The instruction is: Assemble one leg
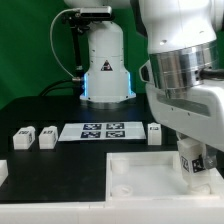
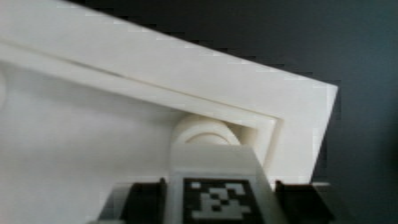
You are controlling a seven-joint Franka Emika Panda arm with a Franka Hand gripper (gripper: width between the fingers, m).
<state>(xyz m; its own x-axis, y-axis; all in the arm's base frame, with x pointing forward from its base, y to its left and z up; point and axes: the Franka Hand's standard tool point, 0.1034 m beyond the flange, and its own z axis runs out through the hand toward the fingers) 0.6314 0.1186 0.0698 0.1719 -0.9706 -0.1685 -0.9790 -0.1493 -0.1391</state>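
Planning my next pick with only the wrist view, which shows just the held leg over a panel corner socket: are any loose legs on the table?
Observer: Yes. A first loose leg and a second loose leg stand side by side past the marker board's end at the exterior view's left.
Operator: Any at the other end?
Observer: A third loose leg stands just off the board's end at the exterior view's right.
Operator: Where does the panel sit?
Observer: The panel lies nearer the camera than the marker board, toward the exterior view's right.
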